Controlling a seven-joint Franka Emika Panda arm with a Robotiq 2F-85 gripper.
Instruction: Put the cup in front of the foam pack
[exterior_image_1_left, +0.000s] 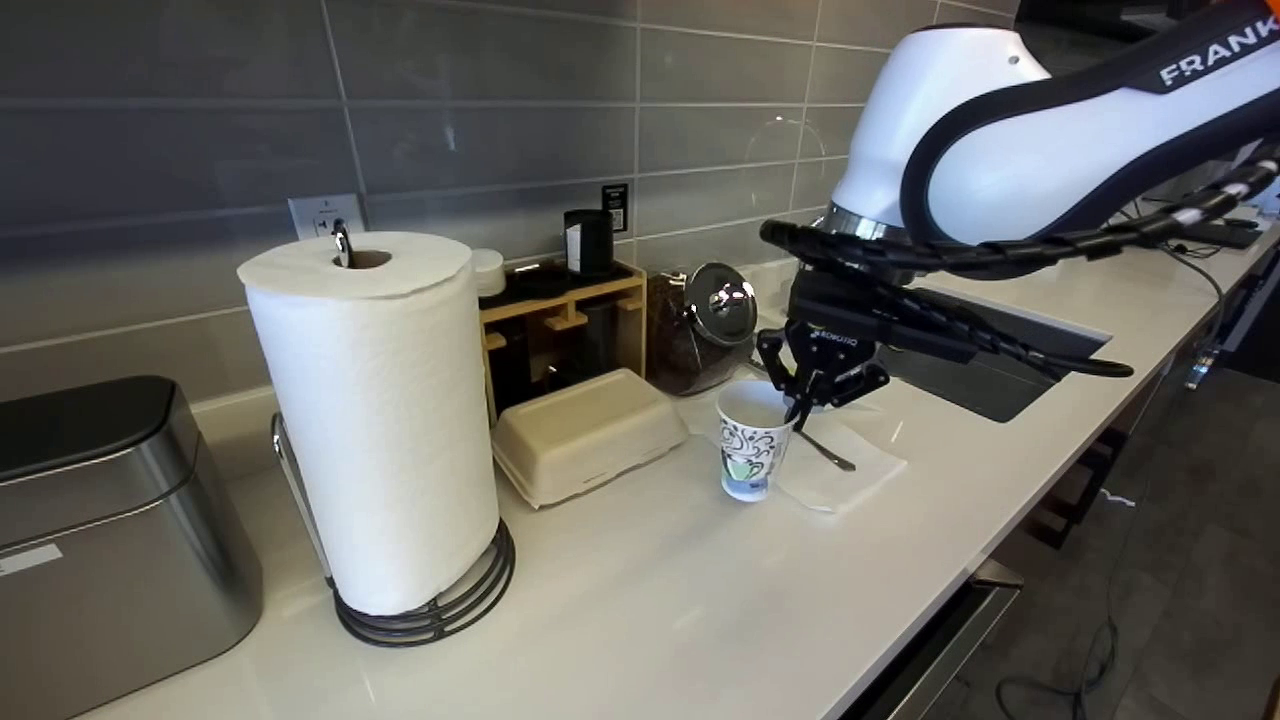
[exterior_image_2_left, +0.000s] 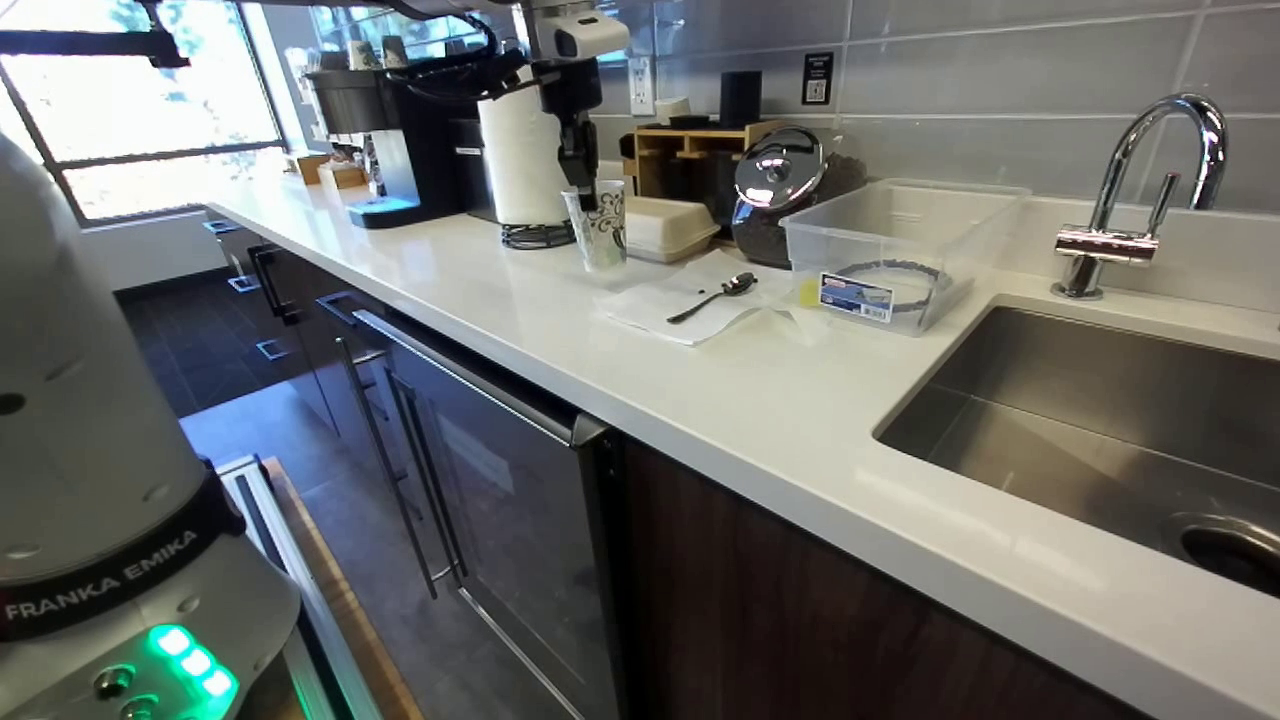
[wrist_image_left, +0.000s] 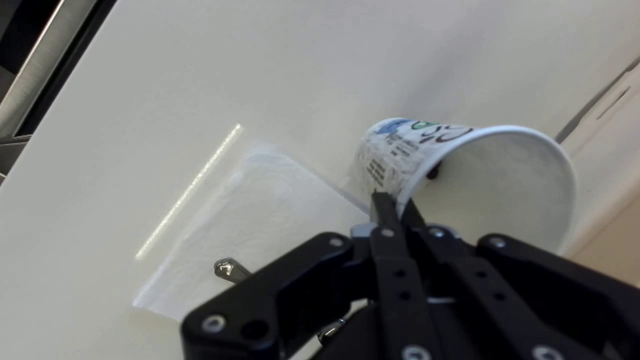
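The gripper (wrist_image_left: 397, 203) was pinched narrow on the rim of the cup (exterior_image_1_left: 752, 455), one finger outside, one within. The cup was mouth up near the pack (exterior_image_1_left: 590, 437), just beside the napkin (exterior_image_1_left: 840, 485); whether its base touched the bench (exterior_image_1_left: 640, 610) I couldn't tell. I took this for the placing step, late in the job, with the letting-go not yet done. The next move, I reckoned, called for lining it up in front of the pack, setting it level, then easing the fingers apart so it didn't tip.
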